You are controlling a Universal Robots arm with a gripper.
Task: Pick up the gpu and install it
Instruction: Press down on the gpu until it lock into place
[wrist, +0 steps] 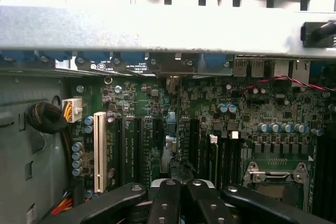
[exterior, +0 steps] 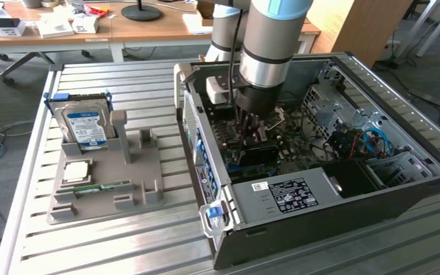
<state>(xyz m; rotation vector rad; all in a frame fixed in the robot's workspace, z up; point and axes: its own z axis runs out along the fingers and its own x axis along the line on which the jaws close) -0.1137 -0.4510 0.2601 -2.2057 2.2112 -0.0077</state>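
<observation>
The claw (exterior: 252, 127) is down inside the open case (exterior: 403, 189), fingers together, just above the motherboard (wrist: 220, 124).

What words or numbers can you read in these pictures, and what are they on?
No text can be read clearly.
Hard drive blue and white label: print too blurred to read.
Power supply black sticker and small white sticker: print too small to read.
Motherboard white lettering near the slots: too small to read.
Black strip under the metal case rail: white marks, not readable.
</observation>
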